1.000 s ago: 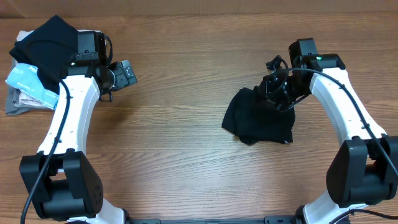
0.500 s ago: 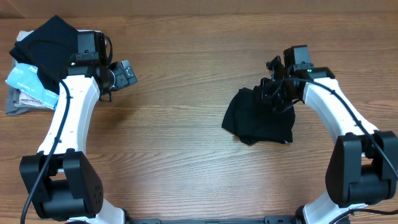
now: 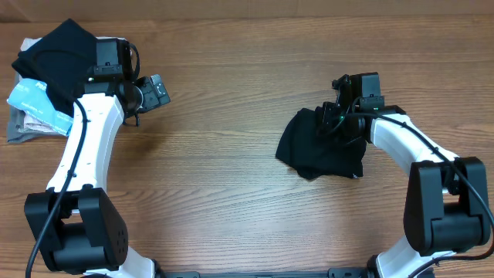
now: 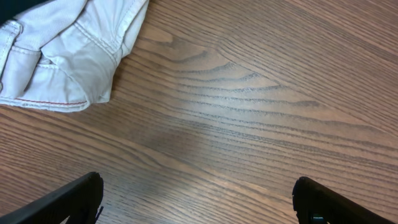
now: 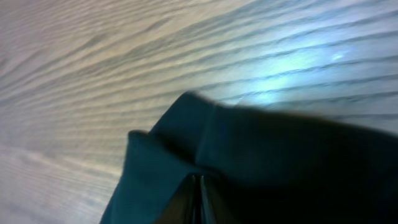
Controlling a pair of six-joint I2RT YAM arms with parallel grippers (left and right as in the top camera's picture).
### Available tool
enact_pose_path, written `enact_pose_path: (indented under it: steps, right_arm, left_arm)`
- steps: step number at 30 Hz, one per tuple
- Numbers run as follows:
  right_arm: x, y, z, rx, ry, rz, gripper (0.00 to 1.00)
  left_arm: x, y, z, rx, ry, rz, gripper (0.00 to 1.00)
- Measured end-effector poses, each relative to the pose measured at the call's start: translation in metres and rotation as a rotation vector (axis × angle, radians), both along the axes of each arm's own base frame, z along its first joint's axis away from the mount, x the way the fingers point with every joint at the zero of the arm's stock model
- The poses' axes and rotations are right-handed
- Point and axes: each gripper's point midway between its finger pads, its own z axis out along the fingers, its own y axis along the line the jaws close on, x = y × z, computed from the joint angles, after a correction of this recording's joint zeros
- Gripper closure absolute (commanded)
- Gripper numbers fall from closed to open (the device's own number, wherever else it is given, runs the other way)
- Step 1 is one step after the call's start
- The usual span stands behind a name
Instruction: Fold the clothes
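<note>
Opening step of the fold: the black shirt (image 3: 316, 153) lies crumpled at three o'clock on the table (image 3: 224, 201), its upper edge under the closed right gripper (image 3: 333, 123), while the left gripper (image 3: 159, 91) gapes wide and empty at ten o'clock; the next move, in my judgement, calls for lifting and spreading it flat.

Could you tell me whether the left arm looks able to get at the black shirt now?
Likely yes, at a stretch: only bare table lies between the open left gripper and the black shirt. The right gripper is just over its far edge.
</note>
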Motion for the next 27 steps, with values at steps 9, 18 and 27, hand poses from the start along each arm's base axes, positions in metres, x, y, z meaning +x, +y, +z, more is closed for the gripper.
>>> enact_pose_path:
  steps: [9,18,27]
  right_arm:
    - [-0.032,0.007,0.066,0.189,0.128,0.050,0.93]
    - [-0.076,0.013,0.054,0.154,0.233,0.112,0.94]
    - [-0.101,0.007,-0.026,0.085,0.209,0.073,0.94]
  left_arm:
    - [0.000,0.000,0.000,0.000,0.000,0.000,0.00]
    - [0.000,0.000,0.000,0.000,-0.001,0.000,0.00]
    - [0.000,0.000,0.000,0.000,0.000,0.000,0.00]
